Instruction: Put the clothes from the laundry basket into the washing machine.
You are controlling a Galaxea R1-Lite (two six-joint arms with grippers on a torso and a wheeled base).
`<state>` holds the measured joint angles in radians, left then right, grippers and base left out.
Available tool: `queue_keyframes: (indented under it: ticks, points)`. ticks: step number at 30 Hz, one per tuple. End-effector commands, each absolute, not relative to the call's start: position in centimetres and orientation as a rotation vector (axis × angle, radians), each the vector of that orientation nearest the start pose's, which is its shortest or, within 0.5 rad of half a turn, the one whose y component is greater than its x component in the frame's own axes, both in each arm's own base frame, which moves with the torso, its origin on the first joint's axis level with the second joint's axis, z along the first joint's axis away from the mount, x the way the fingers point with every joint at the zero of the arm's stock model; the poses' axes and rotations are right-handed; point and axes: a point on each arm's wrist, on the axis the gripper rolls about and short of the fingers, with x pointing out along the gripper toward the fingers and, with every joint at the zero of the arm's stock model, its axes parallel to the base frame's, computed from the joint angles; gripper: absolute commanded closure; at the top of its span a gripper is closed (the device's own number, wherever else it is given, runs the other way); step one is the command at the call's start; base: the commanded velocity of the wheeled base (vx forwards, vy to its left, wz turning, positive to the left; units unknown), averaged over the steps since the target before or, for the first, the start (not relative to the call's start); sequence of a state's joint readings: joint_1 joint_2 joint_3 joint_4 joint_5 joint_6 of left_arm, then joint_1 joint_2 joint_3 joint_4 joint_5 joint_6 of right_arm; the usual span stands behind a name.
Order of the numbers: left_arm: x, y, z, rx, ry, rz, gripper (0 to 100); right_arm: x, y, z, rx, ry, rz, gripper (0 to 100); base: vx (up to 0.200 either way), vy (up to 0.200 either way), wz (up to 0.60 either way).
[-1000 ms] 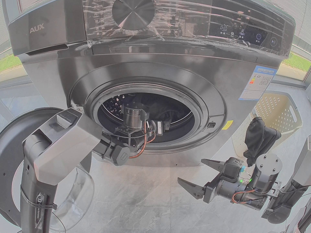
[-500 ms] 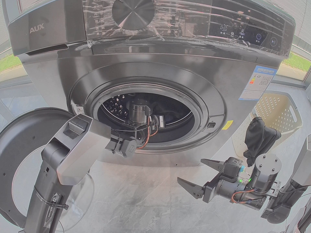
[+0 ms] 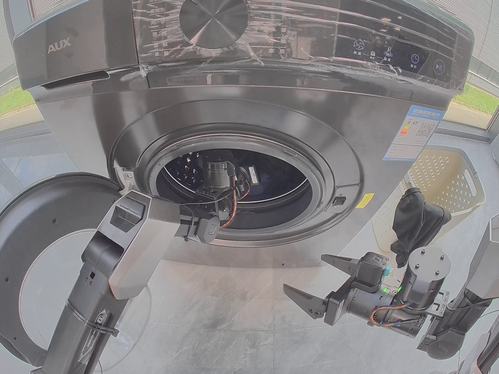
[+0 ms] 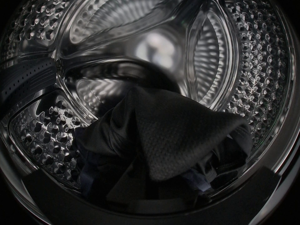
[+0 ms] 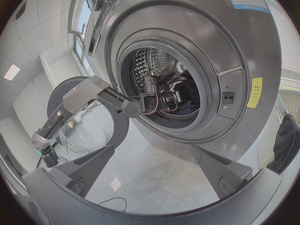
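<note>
Pale grey floor tiles (image 3: 234, 312) lie under the whole job, so start at your left hand (image 3: 247, 176). It sits through the porthole (image 3: 234, 142) of the washing machine (image 3: 249, 105), inside the drum (image 4: 256, 63). It is clenched almost shut, and a dark cloth (image 4: 175, 132) rises right in front of its camera. My reading is that you are at the pick-up. Keep the jaws shut on the cloth. Then draw the arm straight back along the line it points, so nothing trails over the lip or snags the orange cable (image 3: 232, 211) at the wrist. Your right hand (image 3: 304, 274) hangs released and empty, jaws wide, low over the floor in front of the machine, between the porthole and the laundry basket (image 3: 447, 183). It looks best placed for the next pick. Counting outward, there is one heap of dark clothes in the drum, with a bluish piece showing beneath the black one, though I cannot say how many pieces make it up. One black garment (image 3: 416, 219) drapes over the basket's near rim, apart from the machine. One basket stands beside the machine on your right, one round door (image 3: 31, 245) is swung fully open on your left, and there are two hands.
</note>
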<state>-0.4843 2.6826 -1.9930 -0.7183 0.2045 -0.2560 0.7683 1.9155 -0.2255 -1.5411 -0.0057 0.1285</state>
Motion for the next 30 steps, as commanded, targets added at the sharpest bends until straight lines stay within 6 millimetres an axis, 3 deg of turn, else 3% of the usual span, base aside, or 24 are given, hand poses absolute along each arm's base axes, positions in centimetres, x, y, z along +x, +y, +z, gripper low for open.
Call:
queue_keyframes:
  ticks: [1,2,4,5,8,13,17,18,23,25,26,30]
  points:
    - [49.3,-25.5,7.8,-0.263,0.018,-0.280,100,18.5,17.9,8.3,0.062,0.196,0.750,0,0.000,0.000,0.00]
    - [49.2,-25.6,8.1,-0.265,0.012,-0.282,0,18.5,17.9,8.3,0.062,0.196,0.750,0,0.000,0.000,0.00]
    - [48.5,-26.0,10.0,-0.274,-0.008,-0.299,0,18.5,17.8,8.3,0.063,0.194,0.748,0,0.000,0.000,0.00]
    - [48.5,-26.0,10.0,-0.274,-0.008,-0.299,0,18.5,17.8,8.3,0.063,0.194,0.748,0,0.000,0.000,0.00]
    - [45.3,-26.7,11.1,-0.247,0.059,-0.344,0,18.6,17.8,8.3,0.064,0.194,0.745,0,0.000,0.000,0.00]
    - [40.8,-27.5,10.8,-0.203,0.122,-0.430,0,18.6,17.6,8.5,0.065,0.191,0.741,0,0.000,0.000,0.00]
    - [38.3,-26.7,9.4,-0.093,0.131,-0.449,0,18.4,17.4,8.5,0.064,0.190,0.741,0,0.000,0.000,0.00]
    - [37.0,-26.5,9.1,-0.060,0.126,-0.465,0,18.4,17.4,8.6,0.065,0.187,0.740,0,0.000,0.000,0.00]
    - [32.6,-25.4,9.1,-0.009,0.162,-0.506,0,18.3,17.3,8.7,0.066,0.188,0.737,0,0.000,0.000,0.00]
    - [31.9,-25.1,9.2,-0.003,0.164,-0.512,0,18.3,17.2,8.6,0.065,0.191,0.736,0,0.000,0.000,0.00]
    - [30.3,-24.4,9.2,0.009,0.171,-0.532,0,18.2,17.1,8.6,0.065,0.192,0.738,0,0.000,0.000,0.00]
    - [27.8,-22.8,10.2,-0.018,0.148,-0.583,0,18.0,17.0,8.9,0.067,0.185,0.738,0,0.000,0.000,0.00]
